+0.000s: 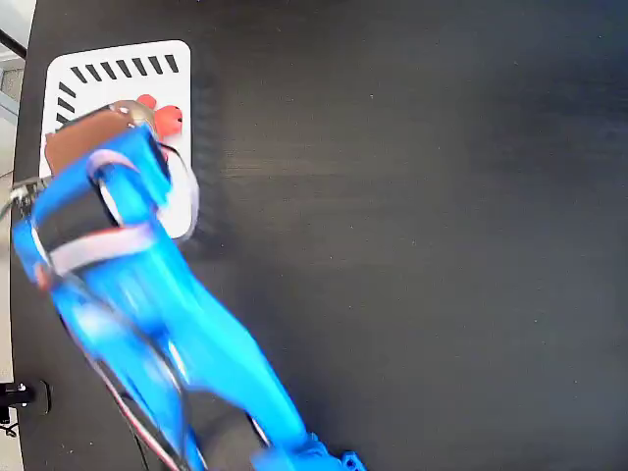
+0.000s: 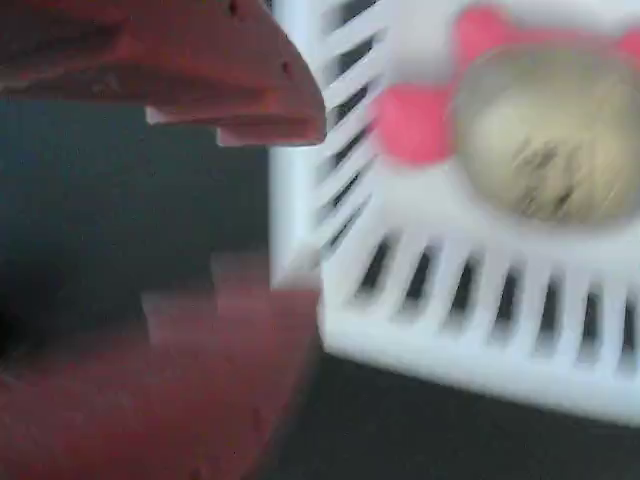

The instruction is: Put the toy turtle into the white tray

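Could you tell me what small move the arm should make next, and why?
Probably lift the gripper up and away from the white tray. The toy turtle already lies on the tray, and the open jaws hold nothing, so only clearing the tray seems left.

Matt black worktop (image 1: 412, 196), smooth white plastic tray (image 2: 420, 330), turtle (image 2: 550, 130) shell metallic gold-beige, end effector (image 2: 250, 200) matt red plastic.

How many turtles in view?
1. The turtle sits inside the tray, near its slotted corner; the arm covers part of the tray in the fixed view, so another could be hidden.
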Tool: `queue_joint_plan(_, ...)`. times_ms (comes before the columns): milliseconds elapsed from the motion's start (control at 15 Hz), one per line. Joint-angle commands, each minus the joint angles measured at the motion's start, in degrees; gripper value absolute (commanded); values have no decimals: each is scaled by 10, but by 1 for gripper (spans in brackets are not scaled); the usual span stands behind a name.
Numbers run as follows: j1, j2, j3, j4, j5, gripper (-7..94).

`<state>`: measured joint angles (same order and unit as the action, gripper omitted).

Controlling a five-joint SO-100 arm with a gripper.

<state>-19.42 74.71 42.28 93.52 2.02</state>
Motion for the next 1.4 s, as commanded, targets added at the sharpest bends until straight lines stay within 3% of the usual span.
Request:
queue_joint_plan(0,8,201,128,-28,4,0)
queue_joint_plan(267,60,448,380,-60,23,0)
queue_joint_plan(667,159,839,933,-231,5,0)
queue_joint_plan(1333,185,1117,1249,-210,25,0)
